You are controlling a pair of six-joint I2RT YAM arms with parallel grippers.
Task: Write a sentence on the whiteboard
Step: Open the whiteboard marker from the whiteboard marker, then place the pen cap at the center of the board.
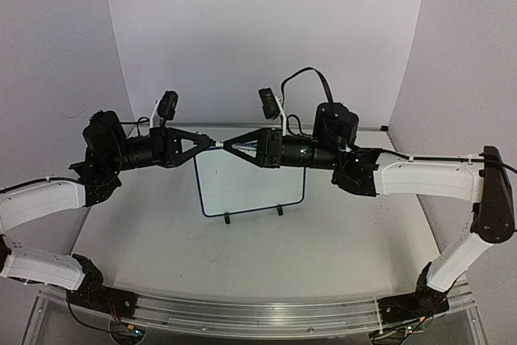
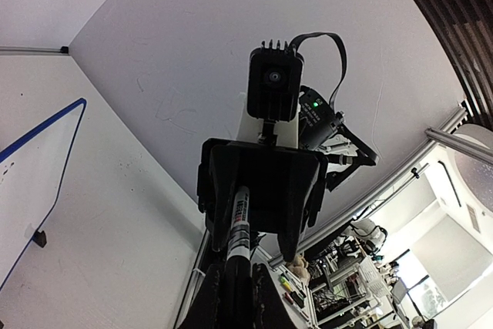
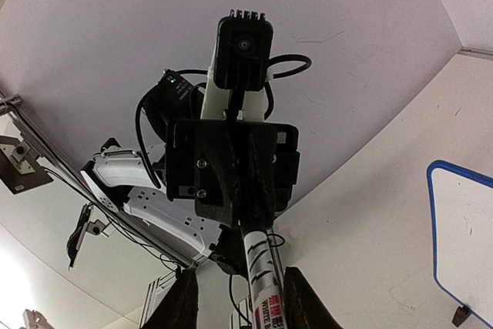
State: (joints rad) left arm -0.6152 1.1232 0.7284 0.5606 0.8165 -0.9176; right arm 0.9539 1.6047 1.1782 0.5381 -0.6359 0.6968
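Marker pen level above white table; curved white backdrop behind.

Pose: left arm and right arm have elbows out wide, with forearms raised and turned inward, roughly level, mid-scene. The left gripper and right gripper point tip to tip, almost touching. Left jaws are clamped on the marker pen. Right jaws straddle the pen's other end, with a gap showing on one side.

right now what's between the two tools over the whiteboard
A marker, running from the left tool to between the fingers of the right tool. The top view shows only a sliver of it; both wrist views show it clearly.
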